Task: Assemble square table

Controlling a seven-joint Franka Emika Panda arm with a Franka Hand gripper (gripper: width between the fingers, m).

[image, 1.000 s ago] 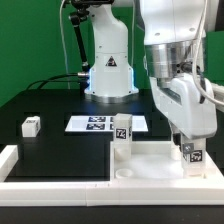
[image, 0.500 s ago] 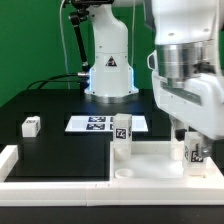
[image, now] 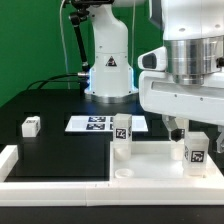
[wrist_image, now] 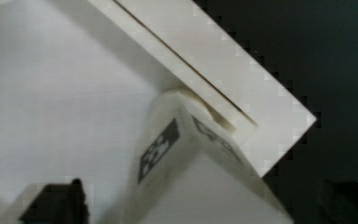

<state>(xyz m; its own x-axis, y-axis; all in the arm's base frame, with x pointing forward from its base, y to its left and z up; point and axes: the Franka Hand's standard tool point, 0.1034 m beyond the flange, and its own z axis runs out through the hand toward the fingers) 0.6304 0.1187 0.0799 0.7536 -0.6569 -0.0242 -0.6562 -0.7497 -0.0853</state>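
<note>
My end effector (wrist_image: 208,199) stands wide apart around a leg block (image: 197,150) upright on the square table slab's (image: 155,161) corner. Its fingertips (wrist_image: 55,200) seem clear of the block.

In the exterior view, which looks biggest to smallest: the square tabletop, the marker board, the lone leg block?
1. square tabletop
2. marker board
3. lone leg block
The tabletop is nearest the camera, yet clearly largest.

Leg blocks (image: 122,130) stand on slab (image: 150,162); gap btwn them clear.
</note>
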